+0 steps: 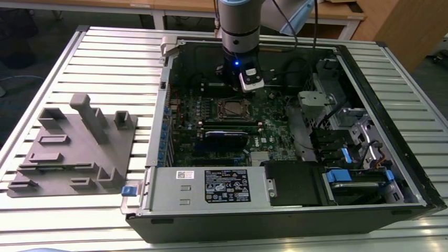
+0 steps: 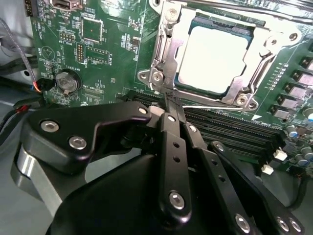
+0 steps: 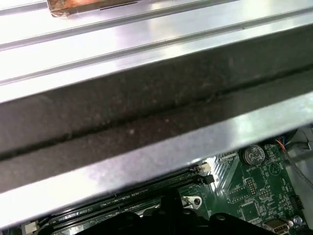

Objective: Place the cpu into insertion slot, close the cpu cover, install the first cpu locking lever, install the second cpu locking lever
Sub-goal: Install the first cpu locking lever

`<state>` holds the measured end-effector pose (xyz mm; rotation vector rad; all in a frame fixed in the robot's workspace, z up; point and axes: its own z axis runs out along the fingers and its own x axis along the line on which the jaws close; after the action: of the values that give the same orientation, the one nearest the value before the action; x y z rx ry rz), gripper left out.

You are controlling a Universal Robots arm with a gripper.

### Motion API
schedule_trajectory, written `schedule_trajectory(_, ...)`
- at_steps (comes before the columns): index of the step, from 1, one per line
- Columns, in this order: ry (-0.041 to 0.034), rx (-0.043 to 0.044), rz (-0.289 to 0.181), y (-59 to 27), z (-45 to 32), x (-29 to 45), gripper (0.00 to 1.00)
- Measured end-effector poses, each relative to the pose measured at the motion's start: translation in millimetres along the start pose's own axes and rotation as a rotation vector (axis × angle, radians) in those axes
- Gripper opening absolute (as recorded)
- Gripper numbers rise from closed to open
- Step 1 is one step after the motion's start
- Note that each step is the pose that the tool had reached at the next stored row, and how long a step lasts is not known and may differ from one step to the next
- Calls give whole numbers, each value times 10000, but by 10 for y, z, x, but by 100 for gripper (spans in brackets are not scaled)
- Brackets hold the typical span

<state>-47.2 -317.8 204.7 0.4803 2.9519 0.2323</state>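
The cpu (image 2: 211, 59) sits flat in the insertion slot (image 2: 187, 88), its pale metal top showing through the cut-out middle of the cpu cover (image 2: 172, 51), which lies closed down over it. In the exterior view the same socket (image 1: 232, 108) lies near the middle of the green motherboard (image 1: 276, 142), inside the open computer case (image 1: 392, 173).

In the second wrist view the gripper (image 2: 168, 95) has its black fingers (image 2: 172, 142) drawn together to a narrow tip with nothing between them. That tip rests at the socket's edge, at about seven o'clock from the cpu, right by a thin silvery locking lever (image 2: 215, 104) that runs along the socket's side. Just beyond it lie the long black memory slots (image 2: 230, 129). A round coin battery (image 2: 67, 81) sits at about nine o'clock from the cpu.

In the exterior view the arm (image 1: 238, 26) comes down at twelve o'clock from the socket. A grey fixture tray (image 1: 73, 152) rests on the slatted table (image 1: 105, 58), at nine o'clock from the case.
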Motion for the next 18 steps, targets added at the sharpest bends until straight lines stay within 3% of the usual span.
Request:
schedule_trajectory(8, -102, 69, 575, 7, 4, 30, 11)
schedule_trajectory(18, -152, 98, 840, 56, 11, 62, 11)
